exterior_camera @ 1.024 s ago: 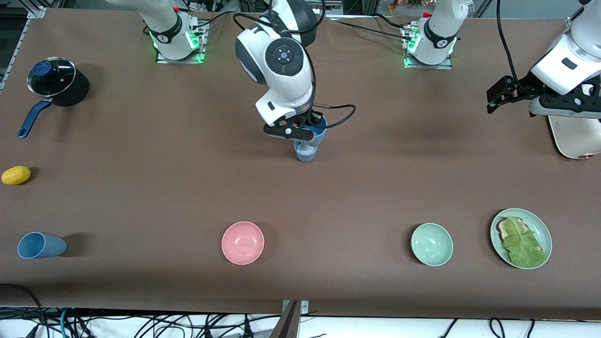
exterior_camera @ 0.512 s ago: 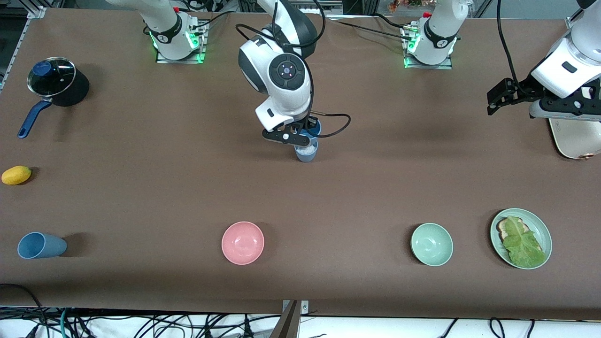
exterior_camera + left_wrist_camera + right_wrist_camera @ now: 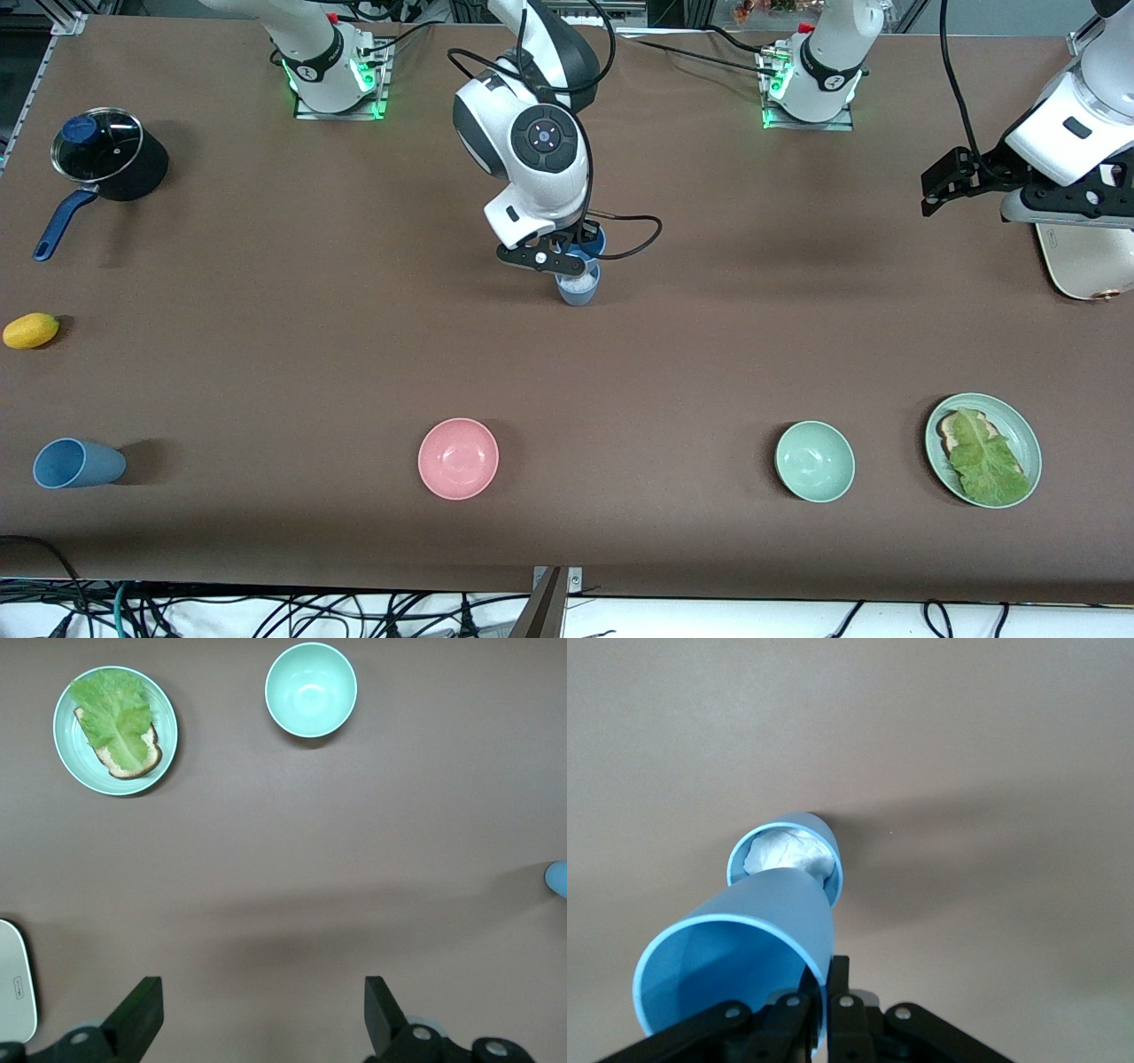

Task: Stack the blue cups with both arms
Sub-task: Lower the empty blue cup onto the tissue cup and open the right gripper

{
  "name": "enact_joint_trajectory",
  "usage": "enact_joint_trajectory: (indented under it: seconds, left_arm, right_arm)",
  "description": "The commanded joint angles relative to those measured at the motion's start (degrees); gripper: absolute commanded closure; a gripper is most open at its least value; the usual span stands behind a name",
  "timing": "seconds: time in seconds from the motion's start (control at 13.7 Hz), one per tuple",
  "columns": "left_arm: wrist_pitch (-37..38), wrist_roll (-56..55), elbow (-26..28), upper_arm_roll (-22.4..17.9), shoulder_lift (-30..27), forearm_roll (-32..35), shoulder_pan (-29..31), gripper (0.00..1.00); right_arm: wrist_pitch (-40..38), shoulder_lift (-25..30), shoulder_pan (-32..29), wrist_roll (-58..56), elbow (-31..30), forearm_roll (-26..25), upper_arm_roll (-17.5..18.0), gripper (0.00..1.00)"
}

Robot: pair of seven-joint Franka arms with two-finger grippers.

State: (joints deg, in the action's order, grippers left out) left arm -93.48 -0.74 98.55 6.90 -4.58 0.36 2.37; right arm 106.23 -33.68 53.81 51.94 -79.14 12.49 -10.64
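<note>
My right gripper is over the middle of the table, shut on the rim of a mid blue cup. It holds the cup tilted, base down, at the mouth of a paler blue cup that stands upright with something white and crumpled inside. In the right wrist view the fingers pinch the held cup's rim above the paler cup. A third blue cup lies on its side near the right arm's end. My left gripper waits open and empty over the left arm's end, its fingers wide apart in the left wrist view.
A pink bowl, a pale green bowl and a green plate with bread and lettuce sit nearest the front camera. A lidded black pot and a yellow fruit are at the right arm's end. A white board lies under the left hand.
My right gripper has shifted slightly toward the right arm's end and lowered, bringing the held cup closer over the paler cup. The left arm has barely moved.
</note>
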Motion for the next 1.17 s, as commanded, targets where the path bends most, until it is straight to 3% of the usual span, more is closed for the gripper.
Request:
enact_joint_trajectory:
  seconds: [0.0,0.88,1.02,1.1]
  left_arm:
    - [1.19,1.26,-1.34,-0.31,0.63,-0.54,0.18,0.0]
    - [2.42,1.18,-2.58,-0.22,1.33,-0.63,0.35,0.0]
    - [2.51,1.26,-2.58,-0.31,1.33,-0.63,0.27,0.0]
    - [2.51,1.18,-2.66,-0.22,1.33,-0.63,0.27,0.0]
  right_arm:
    - [0.82,0.11,0.68,0.53,-0.58,-0.19,-0.43,1.0]
    - [2.13,-0.42,-0.2,0.09,-0.75,-2.29,-0.87,1.0]
    - [2.84,-0.51,-0.28,0.09,-0.66,-2.38,-0.96,0.95]
    - [3.01,-0.51,-0.28,0.27,-0.75,-2.38,-0.87,0.77]
